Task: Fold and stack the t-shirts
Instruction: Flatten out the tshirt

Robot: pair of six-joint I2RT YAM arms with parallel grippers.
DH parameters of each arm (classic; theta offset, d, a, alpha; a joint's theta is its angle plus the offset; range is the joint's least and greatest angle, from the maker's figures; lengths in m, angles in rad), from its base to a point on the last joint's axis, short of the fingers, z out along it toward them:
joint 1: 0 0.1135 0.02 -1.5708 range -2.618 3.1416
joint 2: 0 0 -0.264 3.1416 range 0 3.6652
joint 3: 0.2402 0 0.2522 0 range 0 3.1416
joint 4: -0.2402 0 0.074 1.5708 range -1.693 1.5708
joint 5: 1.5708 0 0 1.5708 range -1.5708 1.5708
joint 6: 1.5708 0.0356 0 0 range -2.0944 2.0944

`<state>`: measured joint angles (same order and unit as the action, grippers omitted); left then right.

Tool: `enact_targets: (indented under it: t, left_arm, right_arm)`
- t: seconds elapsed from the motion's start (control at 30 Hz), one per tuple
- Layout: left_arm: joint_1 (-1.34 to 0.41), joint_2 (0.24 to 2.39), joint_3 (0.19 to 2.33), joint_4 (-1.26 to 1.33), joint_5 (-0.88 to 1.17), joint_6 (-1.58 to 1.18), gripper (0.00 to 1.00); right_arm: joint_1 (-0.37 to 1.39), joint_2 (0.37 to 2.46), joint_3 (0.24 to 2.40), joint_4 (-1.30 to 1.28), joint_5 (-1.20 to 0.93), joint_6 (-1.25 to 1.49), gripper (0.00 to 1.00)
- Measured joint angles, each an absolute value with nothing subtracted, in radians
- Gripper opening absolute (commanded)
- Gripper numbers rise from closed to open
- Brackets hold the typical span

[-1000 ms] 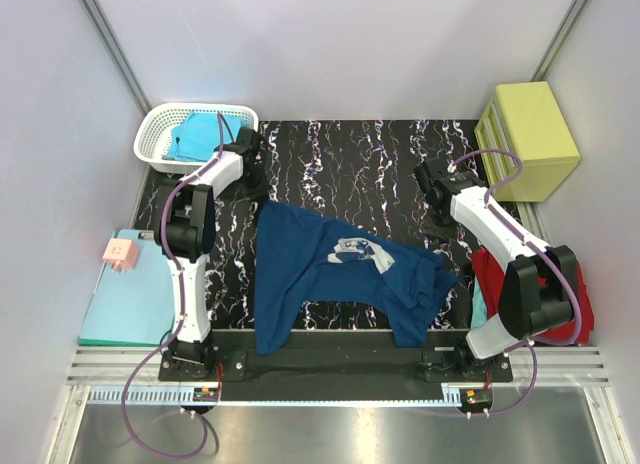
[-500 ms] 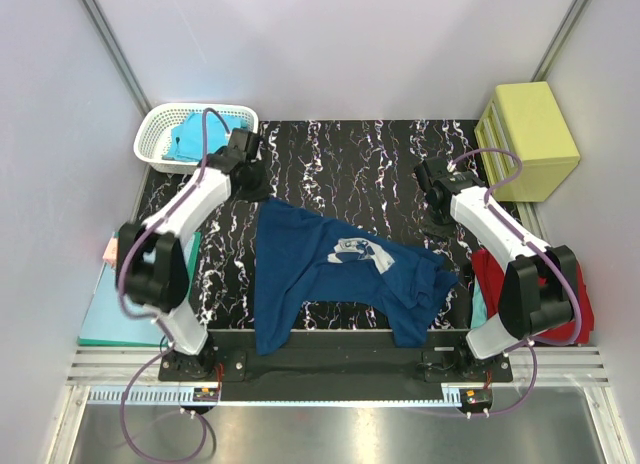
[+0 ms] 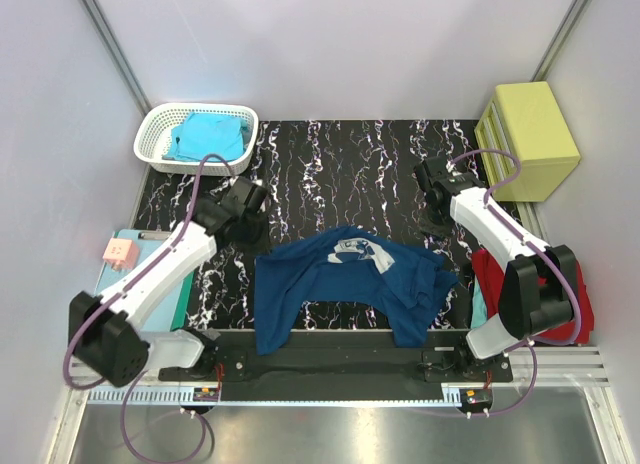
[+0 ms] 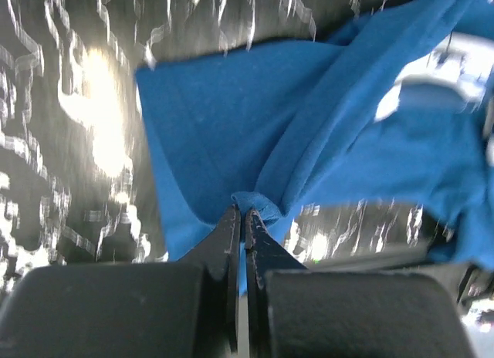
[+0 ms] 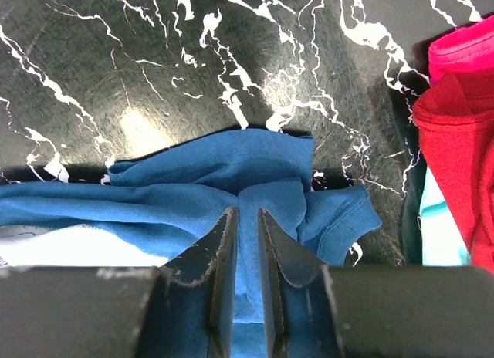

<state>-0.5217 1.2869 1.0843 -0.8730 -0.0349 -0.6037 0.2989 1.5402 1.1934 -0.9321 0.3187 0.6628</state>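
The navy t-shirt (image 3: pixel 330 284) lies crumpled on the black marbled mat, its pale chest print (image 3: pixel 355 250) facing up. My left gripper (image 3: pixel 256 220) is by its far-left edge. In the left wrist view the jaws (image 4: pixel 241 211) are shut on a small fold of the navy cloth (image 4: pixel 231 119). My right gripper (image 3: pixel 438 227) is at the shirt's far-right edge. In the right wrist view its jaws (image 5: pixel 247 213) stand narrowly apart, holding nothing above the navy cloth (image 5: pixel 208 173). A turquoise t-shirt (image 3: pixel 205 136) lies in the basket. A red t-shirt (image 3: pixel 487 271) (image 5: pixel 455 126) lies under the right arm.
A white basket (image 3: pixel 150 144) stands at the far left. A yellow box (image 3: pixel 530 139) stands at the far right. A teal clipboard (image 3: pixel 120 314) with a pink block (image 3: pixel 120 251) lies left of the mat (image 3: pixel 340 164). A turquoise scrap (image 5: pixel 440 227) shows beside the red shirt.
My left arm has swung from beside the basket toward the near side. The shirt's far-left corner has come in with it. The right arm has not moved.
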Motion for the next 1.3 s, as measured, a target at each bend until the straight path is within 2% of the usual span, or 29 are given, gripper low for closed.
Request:
enact_targets:
  t: [0.33, 0.57, 0.83, 1.03, 1.3]
  left_arm:
    - [-0.685, 1.111, 0.942, -1.029, -0.031, -0.678, 0.0]
    - [-0.782, 1.123, 0.789, -1.069, 0.009, -0.714, 0.0]
    - [-0.823, 1.185, 0.649, -1.003, 0.078, -0.738, 0.0]
    - [-0.83, 1.223, 0.645, -0.977, 0.1, -0.739, 0.0]
    - [-0.831, 1.224, 0.645, -0.974, 0.102, -0.739, 0.0]
  right_arm:
    - [0.299, 1.54, 1.174, -0.91, 0.293, 0.663, 0.22]
    - [0.305, 1.54, 1.173, -0.909, 0.284, 0.662, 0.22]
    - [0.325, 1.54, 1.146, -0.91, 0.274, 0.659, 0.22]
    - [0.341, 1.534, 1.121, -0.91, 0.261, 0.659, 0.25]
    - [0.364, 1.488, 1.023, -0.904, 0.18, 0.693, 0.25]
